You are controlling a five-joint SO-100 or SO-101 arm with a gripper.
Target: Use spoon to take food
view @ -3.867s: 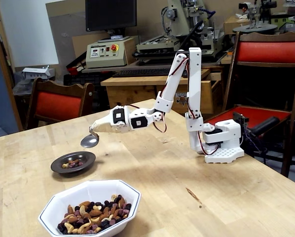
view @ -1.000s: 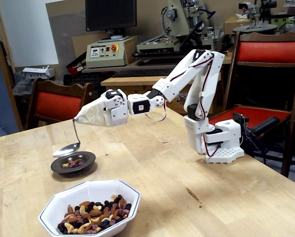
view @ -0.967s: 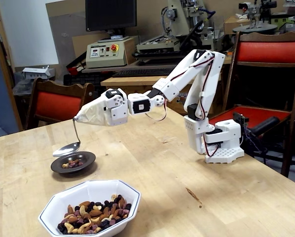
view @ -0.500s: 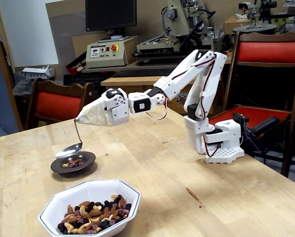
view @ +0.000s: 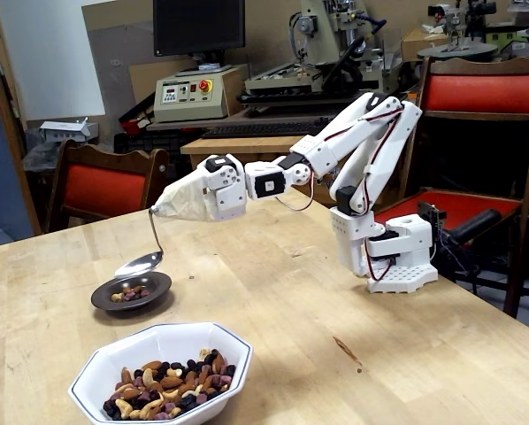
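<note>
The white arm reaches left from its base at the table's right edge. Its gripper (view: 158, 210) is wrapped in beige tape, so its jaws are hidden; the spoon's thin bent handle (view: 155, 232) comes out of the wrapping. The shiny spoon bowl (view: 139, 263) hangs just above the far rim of a small dark saucer (view: 101, 301), which holds a few nuts and dark pieces (view: 130, 293). I cannot tell whether the spoon bowl holds anything. A white octagonal bowl (view: 95, 370) at the front holds a heap of tan nuts and dark purple pieces (view: 172, 383).
The arm's white base (view: 397, 257) is clamped at the wooden table's right side. Red-cushioned chairs (view: 101, 188) stand behind the table at left and right. Benches with machines and a monitor fill the background. A dark stain (view: 346, 351) marks the tabletop.
</note>
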